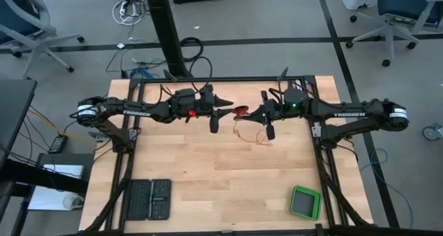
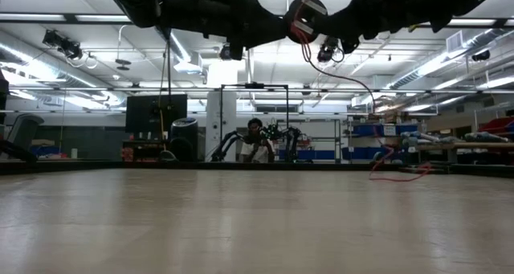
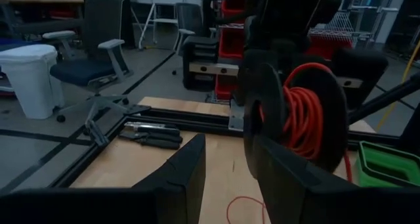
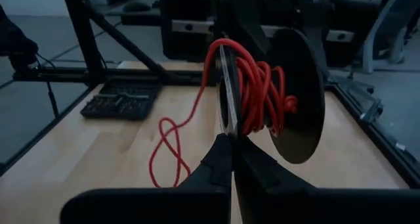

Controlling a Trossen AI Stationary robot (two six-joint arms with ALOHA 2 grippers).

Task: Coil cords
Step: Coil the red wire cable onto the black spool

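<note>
High view shows both arms meeting above the wooden table [image 1: 208,174]. Left gripper [image 3: 226,178] hangs parted beside a dark spool [image 4: 295,99]. Right gripper [image 4: 231,159] is pinched closed on the spool's disc; red-orange cord [image 4: 252,86] is wound on it, its tail looping onto the table.

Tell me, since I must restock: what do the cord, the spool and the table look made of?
Cord: red-orange, smooth, probably plastic-jacketed; it bends in soft loops. Spool: dark matte discs, likely plastic, though that is unsure. Table: light wood planks with visible grain.
</note>
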